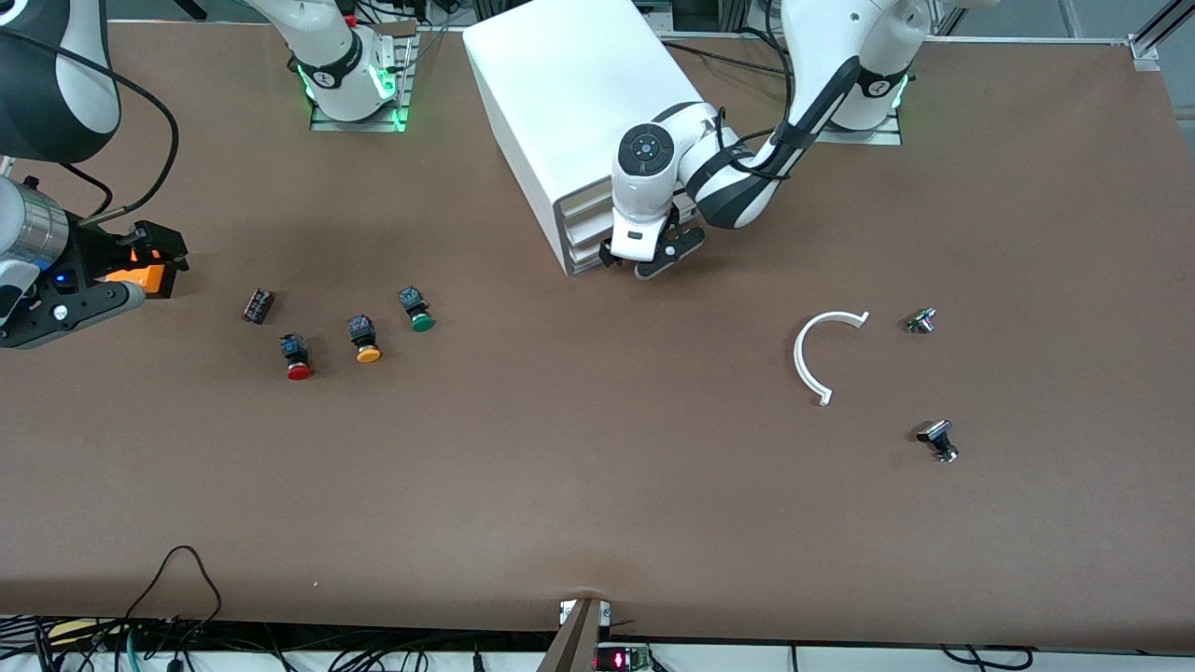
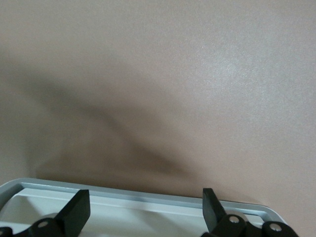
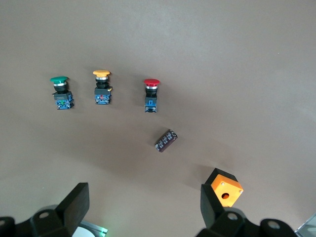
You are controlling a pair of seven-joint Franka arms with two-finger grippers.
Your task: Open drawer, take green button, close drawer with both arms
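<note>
Both grippers stand wide open and hold nothing. My left gripper sits right at the front of the cabinet, down at the lowest tier, where the drawer is shut or nearly so. In the left wrist view its fingers straddle a pale rim, which I take for the drawer's front lip, with bare table just past it.

I judge the drawer light, stiff plastic, smooth enough to slip. I would hook that front lip near its middle and pull straight, since an off-centre tug may skew it or drag the whole cabinet.

My right gripper waits over the table's right-arm end, well apart from the cabinet. An orange box lies just beside one fingertip, a small dark cylinder a little farther out. Farther still from that hand lie the red button, the orange button and last the green button, all on their sides, out on the table and not in any drawer.

That green button looks small, light and rigid. Its round cap would slide between the fingers, so I would pinch the flat sides of its black body.
</note>
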